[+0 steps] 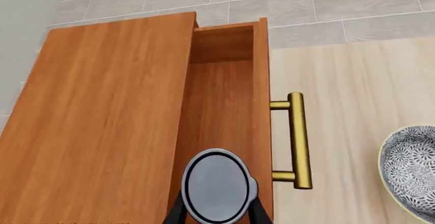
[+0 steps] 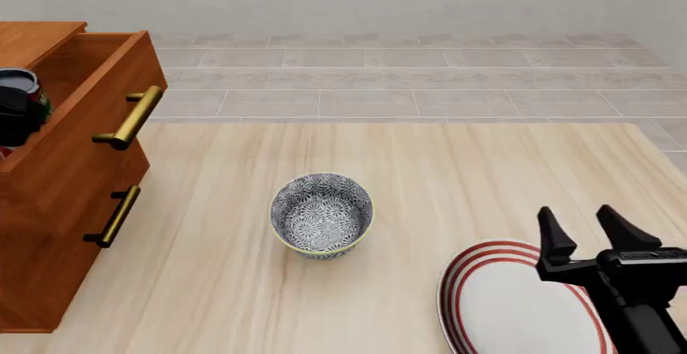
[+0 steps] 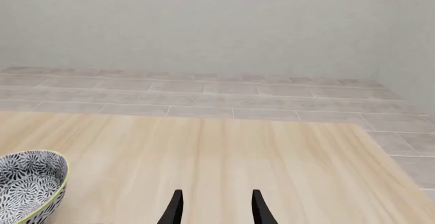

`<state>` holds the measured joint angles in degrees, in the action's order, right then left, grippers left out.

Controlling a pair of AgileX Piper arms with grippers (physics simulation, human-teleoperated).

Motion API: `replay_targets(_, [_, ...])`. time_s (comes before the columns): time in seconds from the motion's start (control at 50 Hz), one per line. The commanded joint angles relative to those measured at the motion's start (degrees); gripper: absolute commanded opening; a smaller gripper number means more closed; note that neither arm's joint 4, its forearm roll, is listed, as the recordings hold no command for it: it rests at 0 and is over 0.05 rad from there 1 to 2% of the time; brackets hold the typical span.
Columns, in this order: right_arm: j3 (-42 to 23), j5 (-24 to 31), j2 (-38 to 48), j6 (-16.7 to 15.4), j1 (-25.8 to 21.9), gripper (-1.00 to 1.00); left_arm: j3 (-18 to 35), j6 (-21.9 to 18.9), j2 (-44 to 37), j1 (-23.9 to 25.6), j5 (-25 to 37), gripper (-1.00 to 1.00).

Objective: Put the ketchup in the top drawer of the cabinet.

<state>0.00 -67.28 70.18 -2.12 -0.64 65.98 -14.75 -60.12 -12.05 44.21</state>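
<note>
The cabinet [image 2: 43, 277] stands at the table's left edge with its top drawer [image 2: 88, 133] pulled open. In the left wrist view I look down into the top drawer [image 1: 221, 96], beside the cabinet's top [image 1: 102, 122]. The ketchup [image 1: 217, 186] shows its round grey cap over the open drawer. My left gripper [image 1: 217, 213] is shut on it, one dark finger on each side. From the front, the ketchup [image 2: 19, 80] and left gripper [image 2: 15, 117] sit inside the drawer opening. My right gripper [image 2: 588, 229] stands open and holds nothing at the front right.
A grey patterned bowl [image 2: 321, 213] stands mid-table, also seen as the bowl [image 1: 411, 168] near the brass drawer handle [image 1: 298, 140]. A white plate with red rings [image 2: 504, 306] lies under the right gripper. The lower drawer [image 2: 64, 233] is closed.
</note>
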Motion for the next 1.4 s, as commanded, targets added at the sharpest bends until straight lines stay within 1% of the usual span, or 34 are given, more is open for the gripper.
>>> replay_targets(0.02, [0.0, -2.3, 2.7, 0.0, -0.1, 1.0, -0.4, -1.6, -0.3, 0.1, 0.1, -1.0])
replay_targets(0.22, [0.0, -2.4, 3.0, 0.1, -0.2, 1.0, 0.4, -1.6, -0.4, -0.1, 0.6, -1.0])
replay_targets(0.24, [0.0, -2.4, 3.0, 0.0, -0.2, 1.0, 0.5, -1.8, -0.3, -0.1, 0.6, 1.0])
replay_targets(0.28, [0.0, -2.5, 3.0, 0.0, -0.2, 1.0, 1.1, -1.3, -0.6, -0.1, 1.0, 1.0])
replay_targets(0.56, [0.0, -2.5, 3.3, 0.1, -0.3, 1.0, 1.3, -1.5, 0.3, 0.6, 1.6, 1.0])
replay_targets(0.64, [0.0, -2.5, 3.4, 0.0, -0.4, 1.0, 1.3, -1.7, 0.6, 0.7, 1.8, 1.0])
replay_targets(0.72, [0.0, -2.5, 3.4, 0.0, -0.3, 1.0, 0.9, -2.8, 1.4, 0.6, 2.1, 1.0])
replay_targets(0.82, [0.0, -2.6, 3.6, 0.1, -0.3, 1.0, 3.0, -2.1, 2.1, 1.1, 3.7, 1.0])
replay_targets(0.9, [0.0, -2.6, 3.7, 0.2, -0.5, 1.0, 3.9, -2.8, 3.4, 1.5, 5.1, 1.0])
replay_targets(1.0, [0.0, -2.6, 3.8, 0.1, -0.4, 1.0, 7.0, -2.6, 4.7, 2.8, 8.2, 1.0])
replay_targets(1.08, [0.0, -2.6, 3.8, 0.1, -0.6, 1.0, 8.2, -2.4, 5.3, 3.2, 9.2, 1.0])
replay_targets(1.18, [0.0, -2.6, 3.9, 0.1, -0.5, 1.0, 7.8, -2.6, 7.0, 4.1, 9.6, 1.0])
replay_targets(1.4, [0.0, -2.6, 3.7, 0.2, -0.5, 1.0, 12.7, -1.8, 9.1, 6.9, 13.7, 1.0])
